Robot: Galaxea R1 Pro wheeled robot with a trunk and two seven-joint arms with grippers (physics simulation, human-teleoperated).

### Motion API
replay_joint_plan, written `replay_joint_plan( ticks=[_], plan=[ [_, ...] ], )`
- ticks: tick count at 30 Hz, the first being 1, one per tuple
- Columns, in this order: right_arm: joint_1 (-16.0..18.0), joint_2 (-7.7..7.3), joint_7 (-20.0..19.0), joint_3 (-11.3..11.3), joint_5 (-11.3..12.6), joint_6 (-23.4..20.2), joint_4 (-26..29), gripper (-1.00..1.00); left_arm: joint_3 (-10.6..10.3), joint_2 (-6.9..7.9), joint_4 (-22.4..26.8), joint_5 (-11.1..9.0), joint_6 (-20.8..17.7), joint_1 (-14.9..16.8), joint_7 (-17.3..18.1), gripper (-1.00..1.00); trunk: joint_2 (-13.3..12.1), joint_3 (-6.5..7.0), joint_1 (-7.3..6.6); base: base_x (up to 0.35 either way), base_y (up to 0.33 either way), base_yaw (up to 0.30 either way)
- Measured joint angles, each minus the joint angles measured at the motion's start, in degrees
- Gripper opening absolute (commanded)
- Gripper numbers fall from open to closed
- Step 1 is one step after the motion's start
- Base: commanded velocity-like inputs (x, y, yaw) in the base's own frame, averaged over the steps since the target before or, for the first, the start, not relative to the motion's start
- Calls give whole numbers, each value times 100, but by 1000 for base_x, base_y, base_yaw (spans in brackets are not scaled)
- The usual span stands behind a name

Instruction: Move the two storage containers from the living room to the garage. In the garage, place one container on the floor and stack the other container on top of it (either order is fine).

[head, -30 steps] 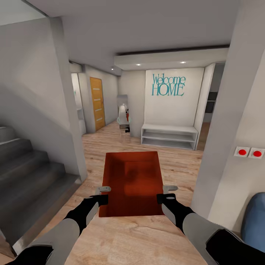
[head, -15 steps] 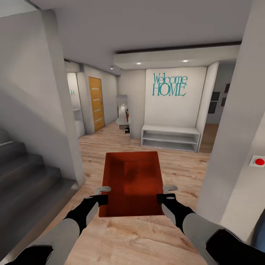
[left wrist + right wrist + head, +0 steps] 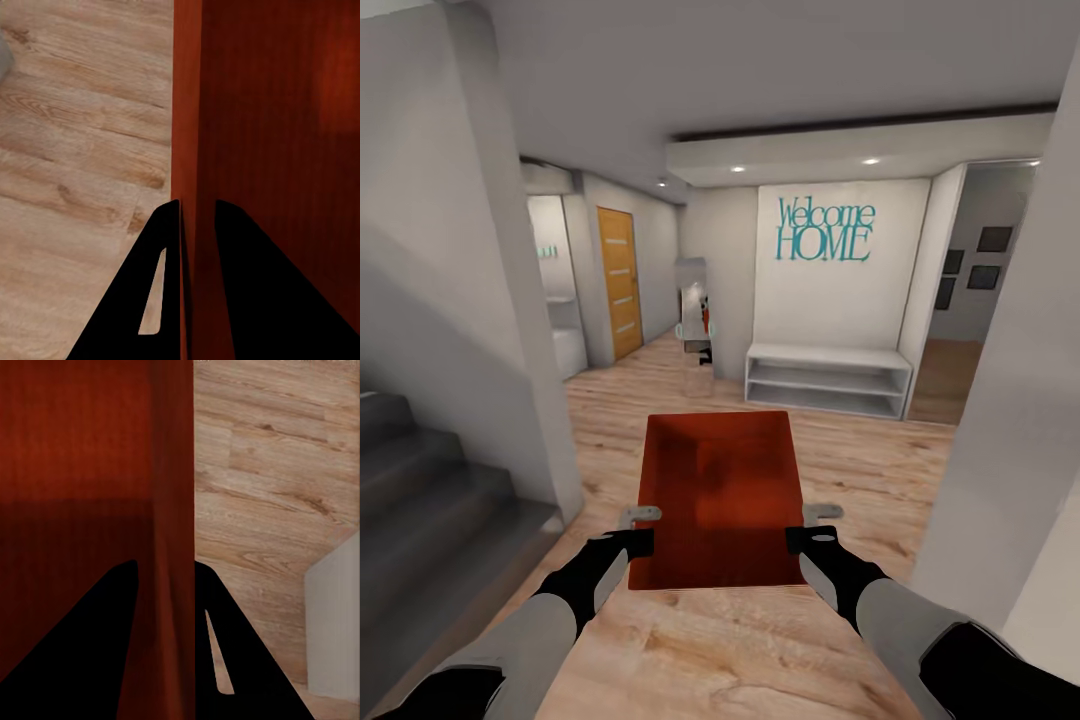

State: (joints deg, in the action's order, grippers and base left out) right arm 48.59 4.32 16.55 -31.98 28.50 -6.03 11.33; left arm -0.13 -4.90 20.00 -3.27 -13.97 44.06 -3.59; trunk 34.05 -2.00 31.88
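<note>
We cannot make out the small object (image 3: 705, 322) by the far doorway, and the staircase (image 3: 430, 500) runs off the picture's left edge.

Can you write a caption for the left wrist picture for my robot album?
The left gripper pinches the orange-red storage container's thin wall above the wood-plank floor.

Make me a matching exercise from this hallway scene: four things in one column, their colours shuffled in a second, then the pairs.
Things:
1. storage container
2. door
3. "Welcome HOME" lettering
4. low shelf unit

Colours:
A. teal
B. white
C. orange-red
D. yellow-orange

Pairs: 1-C, 2-D, 3-A, 4-B
</note>
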Motion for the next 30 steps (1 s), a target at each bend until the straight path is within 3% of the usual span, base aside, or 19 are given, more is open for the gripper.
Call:
replay_joint_plan(
  ticks=[30],
  plan=[
    [0, 0, 0, 1, -2, 0, 0, -100, 0, 0, -2, -1, 2, 0, 0, -100, 0, 0, 0, 324, 0, 0]
  ],
)
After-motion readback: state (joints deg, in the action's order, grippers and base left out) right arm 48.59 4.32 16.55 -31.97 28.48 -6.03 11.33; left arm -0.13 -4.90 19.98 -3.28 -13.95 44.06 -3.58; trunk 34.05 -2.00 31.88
